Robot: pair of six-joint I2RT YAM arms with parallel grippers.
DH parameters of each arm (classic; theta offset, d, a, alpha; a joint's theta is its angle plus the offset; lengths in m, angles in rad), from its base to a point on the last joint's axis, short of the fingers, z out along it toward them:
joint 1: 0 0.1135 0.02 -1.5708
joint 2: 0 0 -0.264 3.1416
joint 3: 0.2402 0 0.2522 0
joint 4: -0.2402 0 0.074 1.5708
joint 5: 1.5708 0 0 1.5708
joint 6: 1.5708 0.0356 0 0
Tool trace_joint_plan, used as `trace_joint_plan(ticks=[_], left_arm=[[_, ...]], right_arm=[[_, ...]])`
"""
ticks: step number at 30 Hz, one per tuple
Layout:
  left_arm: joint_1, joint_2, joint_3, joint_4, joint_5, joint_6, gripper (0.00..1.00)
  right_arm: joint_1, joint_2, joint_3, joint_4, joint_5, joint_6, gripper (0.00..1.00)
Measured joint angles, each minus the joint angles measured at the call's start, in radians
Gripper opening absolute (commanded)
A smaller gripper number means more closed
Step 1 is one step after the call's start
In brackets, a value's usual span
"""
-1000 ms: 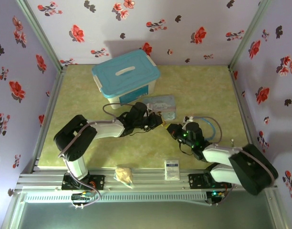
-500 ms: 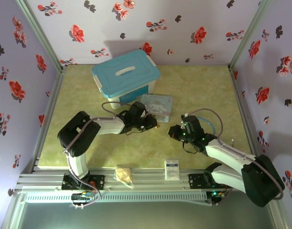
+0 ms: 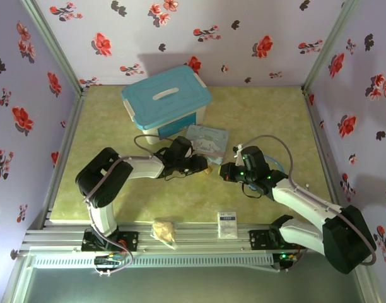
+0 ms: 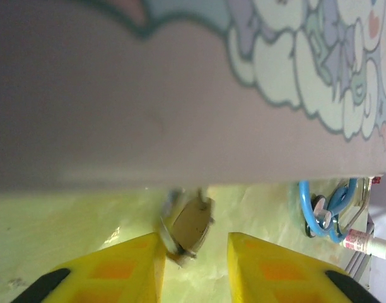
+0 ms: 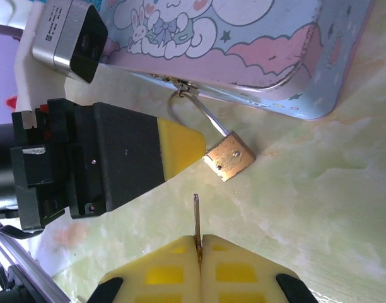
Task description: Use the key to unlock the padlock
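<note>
Right end effector (image 5: 197,240) clenched on the key (image 5: 196,214); left end effector (image 4: 193,238) released around the padlock (image 5: 229,159); white packet's (image 3: 228,224) label illegible.

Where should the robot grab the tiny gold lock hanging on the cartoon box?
Best grip the padlock by its squarish brass body, closing on two opposite flat sides, coming from the open table side, facing the tin. The thin shackle is hooked through the tin's clasp and would probably slip. Leave the end farthest from the shackle free for the key in the right gripper.
</note>
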Motion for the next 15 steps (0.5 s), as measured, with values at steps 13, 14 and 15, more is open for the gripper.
trace_joint_plan(ticks=[13, 14, 15], left_arm=[[0.001, -0.435, -0.143, 0.075, -0.027, 0.149, 0.48], [0.001, -0.439, -0.142, 0.103, 0.002, 0.161, 0.46], [0.0, -0.438, -0.142, 0.122, 0.025, 0.171, 0.45]], right_arm=[[0.0, -0.166, -0.012, 0.05, -0.248, -0.083, 0.0], [0.0, -0.177, -0.02, 0.075, -0.267, -0.082, 0.0], [0.0, -0.188, -0.029, 0.098, -0.282, -0.083, 0.0]])
